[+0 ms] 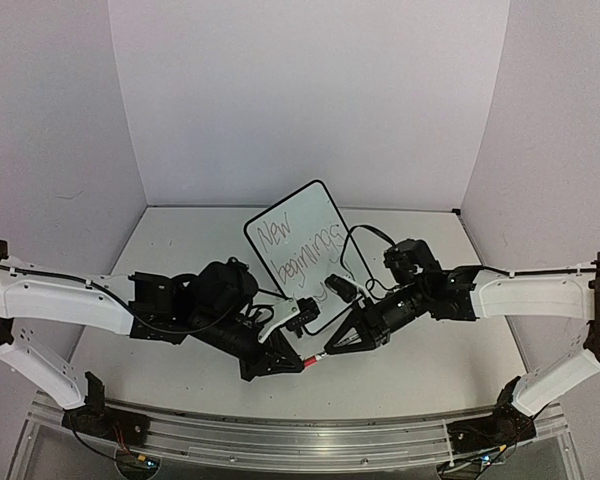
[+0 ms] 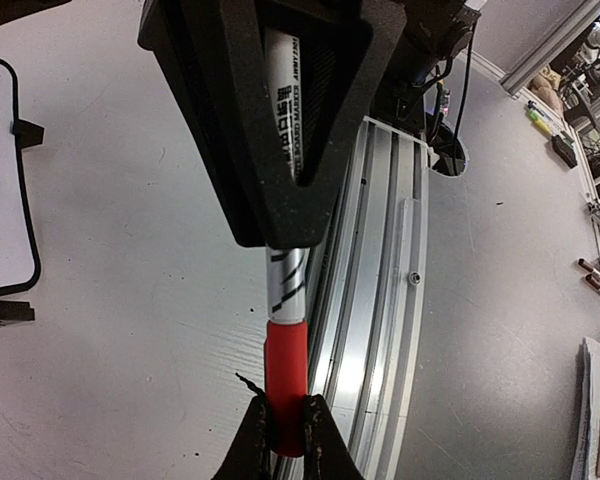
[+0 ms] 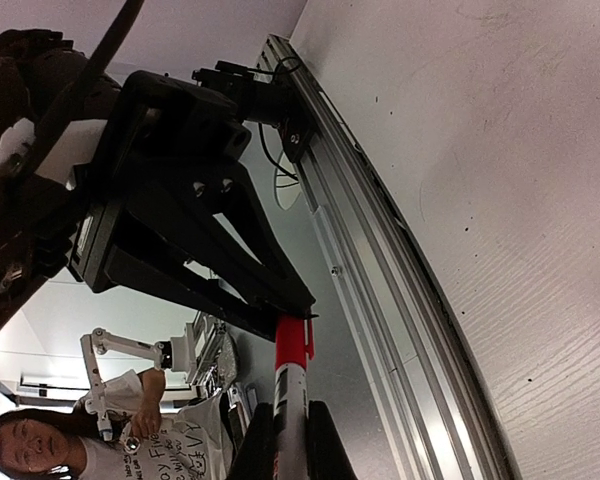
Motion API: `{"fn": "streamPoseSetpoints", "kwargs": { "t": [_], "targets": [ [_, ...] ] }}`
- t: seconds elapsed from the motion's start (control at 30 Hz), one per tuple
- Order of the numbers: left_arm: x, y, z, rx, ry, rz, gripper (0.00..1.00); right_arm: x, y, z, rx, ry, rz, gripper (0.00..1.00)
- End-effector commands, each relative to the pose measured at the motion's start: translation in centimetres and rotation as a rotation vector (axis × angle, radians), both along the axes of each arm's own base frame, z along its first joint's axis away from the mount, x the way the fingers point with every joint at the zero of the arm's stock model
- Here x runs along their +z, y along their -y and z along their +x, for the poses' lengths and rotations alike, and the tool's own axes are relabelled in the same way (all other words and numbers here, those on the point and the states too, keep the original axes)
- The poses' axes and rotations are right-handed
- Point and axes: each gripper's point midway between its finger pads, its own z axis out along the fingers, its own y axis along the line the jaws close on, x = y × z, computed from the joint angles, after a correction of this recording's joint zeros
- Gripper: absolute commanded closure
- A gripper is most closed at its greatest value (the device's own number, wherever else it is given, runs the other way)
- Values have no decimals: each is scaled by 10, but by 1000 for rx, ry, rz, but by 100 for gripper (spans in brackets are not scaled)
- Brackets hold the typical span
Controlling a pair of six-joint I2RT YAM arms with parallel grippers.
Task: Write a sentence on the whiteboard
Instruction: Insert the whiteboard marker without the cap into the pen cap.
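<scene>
The whiteboard (image 1: pixel 302 222) stands tilted at the table's middle, with the sentence (image 1: pixel 298 252) in red handwriting, reading about "New beginnings", the last line hidden behind the arms. Its edge shows in the left wrist view (image 2: pixel 2 170). In front of it both grippers meet on one marker (image 1: pixel 317 357). My left gripper (image 2: pixel 285 432) is shut on the marker's red cap (image 2: pixel 285 372). My right gripper (image 3: pixel 290 445) is shut on the white barrel (image 3: pixel 292 400), and the red cap (image 3: pixel 292 342) points into the left gripper's fingers (image 3: pixel 250 290). The cap looks seated on the barrel.
An aluminium rail (image 1: pixel 300 432) runs along the near table edge just below the grippers. White enclosure walls stand left, right and behind. A black cable (image 1: pixel 365 235) loops by the whiteboard's right side. A person (image 3: pixel 40 450) sits beyond the table.
</scene>
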Motion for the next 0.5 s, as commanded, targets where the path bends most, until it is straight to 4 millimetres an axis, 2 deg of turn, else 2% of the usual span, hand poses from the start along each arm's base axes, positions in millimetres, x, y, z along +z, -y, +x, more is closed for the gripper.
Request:
{"fn": "streamPoseSetpoints", "kwargs": {
  "t": [0.0,0.33,0.47],
  "targets": [
    [84,42,26,40,157,-278,100,22,-16,-16,87,50,86,100],
    [122,63,33,23,229,-384,100,18,-18,-22,107,51,82,100],
    [131,69,33,4,252,-397,100,13,-19,-21,97,59,68,100]
  ]
}}
